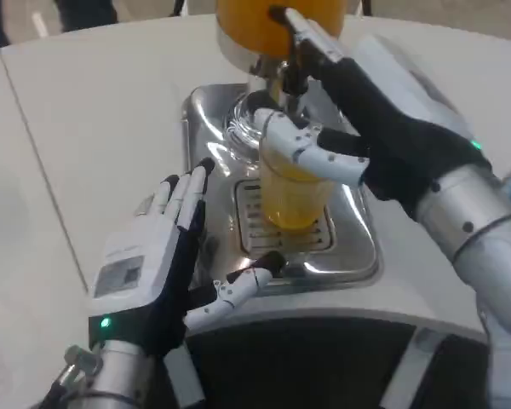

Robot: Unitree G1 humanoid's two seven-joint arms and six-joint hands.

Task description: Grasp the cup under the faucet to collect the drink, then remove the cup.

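Observation:
A clear cup holding orange drink stands on the grille of the steel drip tray, right under the faucet. My right hand comes in from the right. Its white fingers are spread above the cup, and one finger reaches up to the faucet lever. The cup's rim is partly hidden by those fingers. My left hand hovers at the tray's left front with its fingers stretched out and apart, holding nothing. Its thumb points toward the tray's front edge.
The orange drink tank rises behind the faucet. The dispenser base sits on the white table, with bare tabletop to the left. The table's front edge drops to dark floor just below the tray.

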